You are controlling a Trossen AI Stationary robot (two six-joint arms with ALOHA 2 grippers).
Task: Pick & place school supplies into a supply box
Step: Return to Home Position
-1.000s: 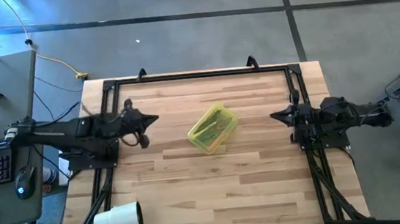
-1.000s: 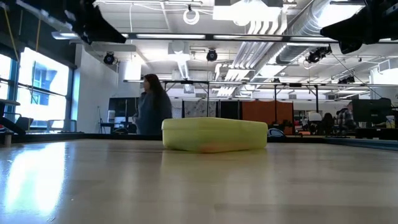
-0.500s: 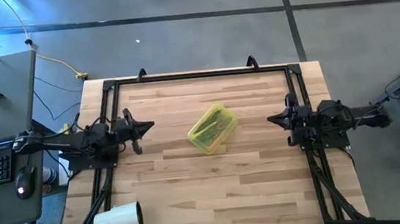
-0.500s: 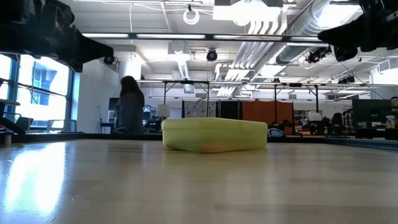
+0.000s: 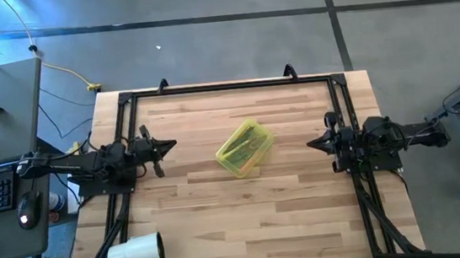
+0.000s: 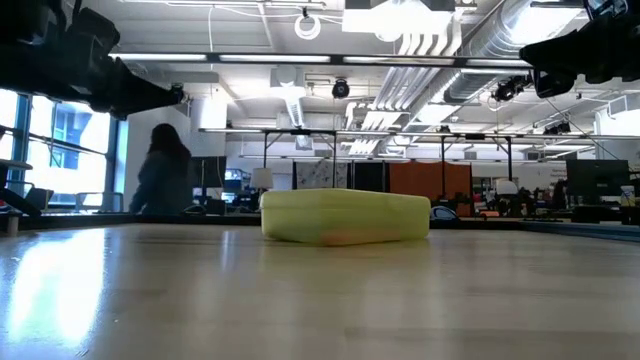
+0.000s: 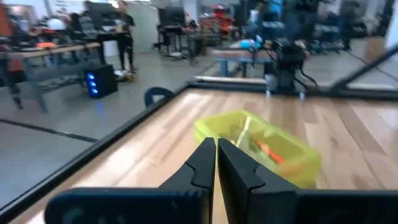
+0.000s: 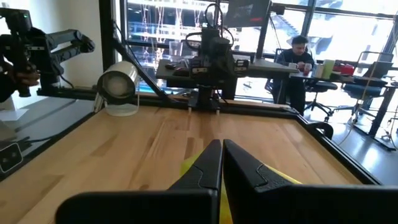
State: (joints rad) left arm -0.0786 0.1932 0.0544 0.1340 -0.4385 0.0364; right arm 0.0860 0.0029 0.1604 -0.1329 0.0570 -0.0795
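Entered at table (image 5: 289,216) centre, a touch toward 12 o'clock: supply box (image 5: 256,133), translucent yellow-green, open at the top, no lid on, lying flat and turned on a diagonal from 1 to 7 o'clock. Seen in the low view as one low, rounded yellow slab resting on the wood. Inside: school supplies (image 5: 243,150), thin green and dark shafts running lengthwise, plus an orange piece (image 7: 270,152) caught by the left wrist view; count not readable. At 9 o'clock of the box, well apart from it: left gripper (image 5: 170,144), raised off the wood, pointing toward 3 o'clock, fingers (image 7: 202,168) slightly apart, holding nothing. At 3 o'clock of the box, likewise well apart: right gripper (image 5: 310,144), raised, pointing toward 9 o'clock, pincer closed and empty, fingers (image 8: 245,171) meeting edge to edge. At the table's 7 o'clock corner: white roll (image 5: 136,255), lying on its side, open end toward 3 o'clock. Beyond the table: a standing person (image 6: 165,180) in the low view and a seated person (image 8: 300,57) at a desk in the right wrist view.
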